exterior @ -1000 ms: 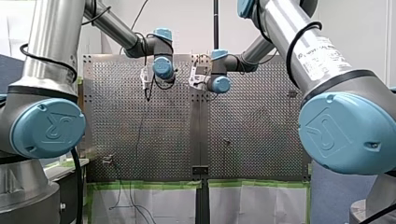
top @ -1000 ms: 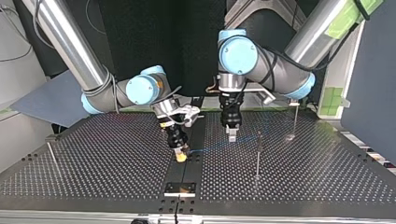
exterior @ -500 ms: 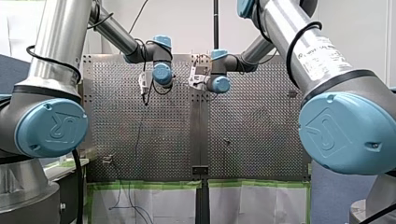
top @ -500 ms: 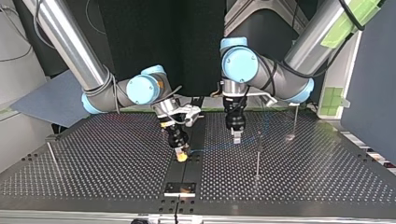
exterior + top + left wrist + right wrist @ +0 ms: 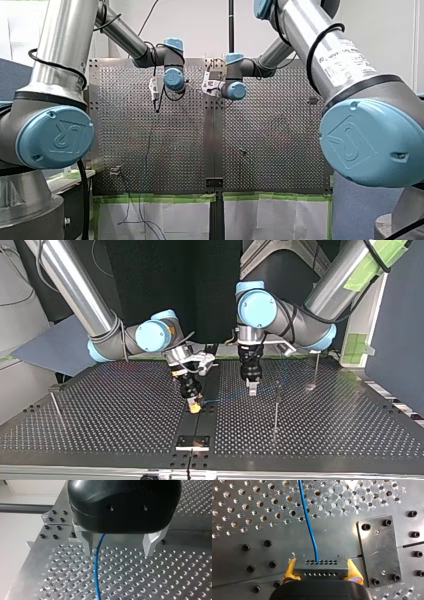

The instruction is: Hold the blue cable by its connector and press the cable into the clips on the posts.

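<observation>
My right jaws pinch the connector [image 5: 322, 566], my left jaws sit spread astride the blue cable [image 5: 97, 567] — ungripped, it may slip past the post [image 5: 276, 402] at their three o'clock, top view.

Matt metal table [image 5: 332, 542], smooth blue cable [image 5: 310, 525], dark matt plastic connector [image 5: 320, 568]

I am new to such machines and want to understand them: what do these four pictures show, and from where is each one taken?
Two robot arms work over a perforated metal table. One picture looks from behind the arms, one faces them from across the table, and two come from cameras on the wrists. My right gripper, with yellow pads, clamps the dark connector of a blue cable. My left gripper is open, and the cable runs between its fingers. Thin posts stand on the table.
</observation>
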